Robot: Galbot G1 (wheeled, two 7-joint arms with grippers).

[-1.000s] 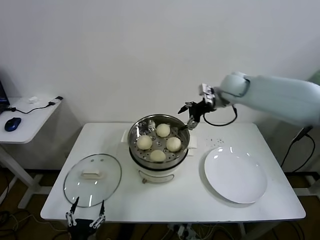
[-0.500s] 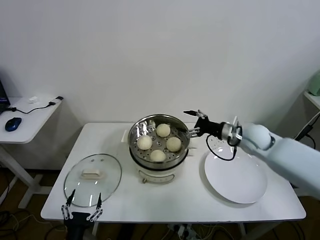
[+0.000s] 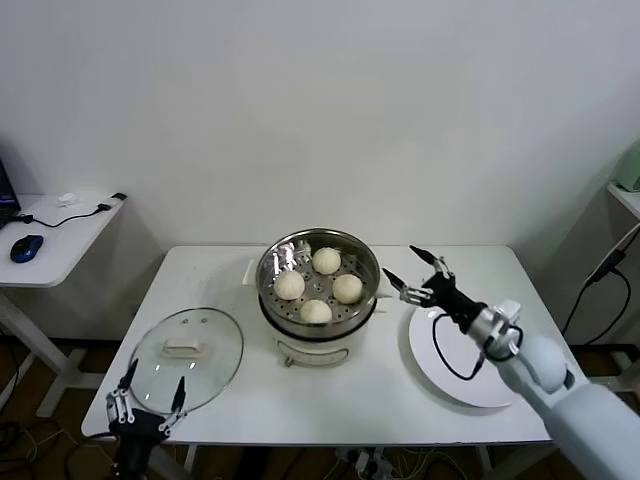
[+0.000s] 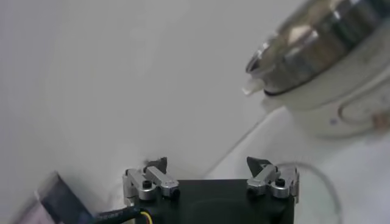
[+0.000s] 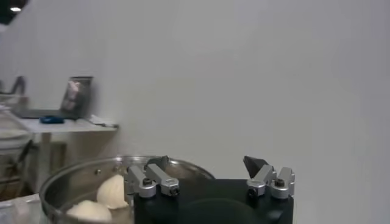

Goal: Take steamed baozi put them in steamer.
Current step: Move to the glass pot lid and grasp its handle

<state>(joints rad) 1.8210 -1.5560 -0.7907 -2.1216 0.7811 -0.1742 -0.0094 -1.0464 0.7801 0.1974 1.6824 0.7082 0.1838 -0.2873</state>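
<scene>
Cream-white, smooth round dough buns (image 3: 318,287), four of them, already sit together on the perforated floor of the round shiny stainless-steel steamer basket (image 3: 270,292), which rests on a white electric cooker base near the back middle of the white table (image 3: 350,400). Such buns are probably light, soft and easily dented, with a slightly tacky skin, so any hold would best be a gentle pinch across the widest part of the dome, from above. The right gripper (image 3: 412,273) hovers empty just beside the basket's rim, over the near edge of the flat white round plate (image 3: 480,385), its jaws spread wide apart. The left gripper (image 3: 146,400) hovers high at the table's front edge, close to the round glass lid with a white handle (image 3: 186,358), jaws likewise wide apart and holding nothing. Open tabletop lies in front of the cooker and between lid and plate; the basket's raised wall is the edge to clear.
</scene>
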